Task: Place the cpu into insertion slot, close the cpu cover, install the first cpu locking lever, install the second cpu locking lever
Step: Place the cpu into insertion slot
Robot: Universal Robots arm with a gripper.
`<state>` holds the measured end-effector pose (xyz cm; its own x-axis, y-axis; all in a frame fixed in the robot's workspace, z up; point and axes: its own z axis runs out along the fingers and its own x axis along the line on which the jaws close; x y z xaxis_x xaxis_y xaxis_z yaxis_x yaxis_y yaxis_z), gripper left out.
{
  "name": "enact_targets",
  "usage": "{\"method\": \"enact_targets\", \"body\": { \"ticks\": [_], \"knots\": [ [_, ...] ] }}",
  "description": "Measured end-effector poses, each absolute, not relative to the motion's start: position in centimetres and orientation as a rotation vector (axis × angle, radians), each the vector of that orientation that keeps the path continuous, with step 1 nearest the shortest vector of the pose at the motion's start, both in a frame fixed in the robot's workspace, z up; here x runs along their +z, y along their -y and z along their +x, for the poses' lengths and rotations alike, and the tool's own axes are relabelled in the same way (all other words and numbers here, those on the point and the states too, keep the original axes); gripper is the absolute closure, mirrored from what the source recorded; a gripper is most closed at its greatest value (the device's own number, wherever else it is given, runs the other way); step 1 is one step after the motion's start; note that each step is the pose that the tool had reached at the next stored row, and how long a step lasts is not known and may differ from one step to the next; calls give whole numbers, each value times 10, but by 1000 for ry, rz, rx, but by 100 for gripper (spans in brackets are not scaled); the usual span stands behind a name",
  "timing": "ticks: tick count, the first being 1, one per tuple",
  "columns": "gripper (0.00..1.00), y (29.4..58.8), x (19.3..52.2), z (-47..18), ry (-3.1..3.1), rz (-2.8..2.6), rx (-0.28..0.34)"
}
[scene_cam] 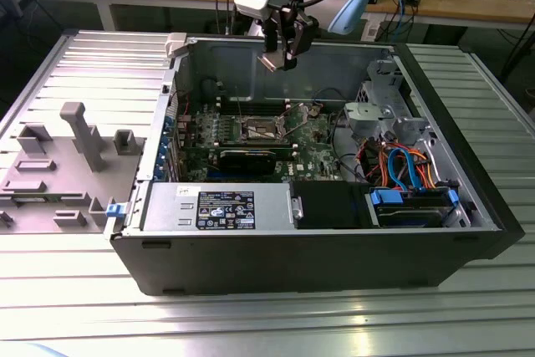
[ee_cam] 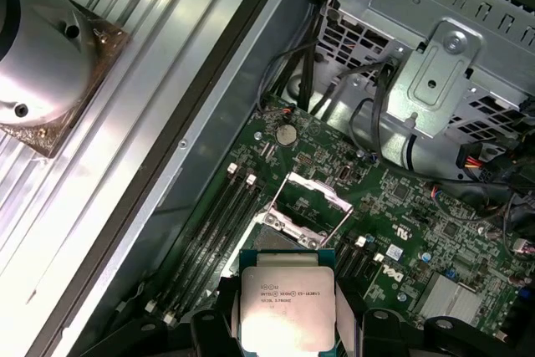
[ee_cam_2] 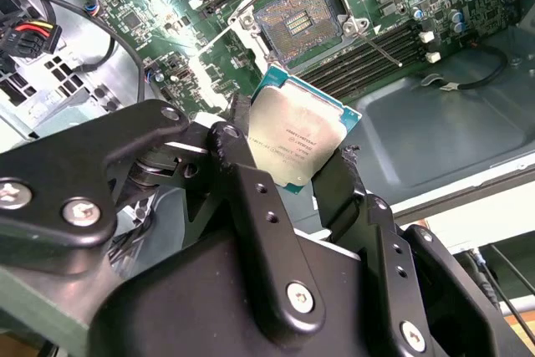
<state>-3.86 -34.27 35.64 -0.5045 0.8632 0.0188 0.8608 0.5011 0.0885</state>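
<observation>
My gripper (scene_cam: 276, 59) hangs above the open computer case, shut on the cpu (ee_cam_2: 294, 133), a flat square chip with a pale silver face and green edge, clamped between two black fingers (ee_cam_2: 242, 165). In the first wrist view the cpu (ee_cam: 287, 307) sits just short of the insertion slot (ee_cam: 282, 242). The cpu cover (ee_cam: 311, 200), a thin silvery frame, stands raised behind the slot. The slot's dark pin field (ee_cam_2: 298, 22) lies uncovered on the green board, with a thin locking lever (ee_cam_2: 378, 44) swung up beside it. In the exterior view the insertion slot (scene_cam: 261, 130) is below the gripper.
Memory slots (ee_cam_2: 376, 60) flank the socket. A black expansion card (scene_cam: 249, 157) lies in front of it, then the power supply (scene_cam: 219, 207). A metal drive cage (scene_cam: 380, 114) and orange and blue cables (scene_cam: 403, 165) fill the exterior view's right. A silvery robot arm base stands outside the case wall.
</observation>
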Motion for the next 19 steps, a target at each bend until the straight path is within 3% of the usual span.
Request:
{"method": "enact_targets", "body": {
  "ticks": [19],
  "knots": [
    [46, 343, 356, -39, -2657, 1615, 133]
  ]
}}
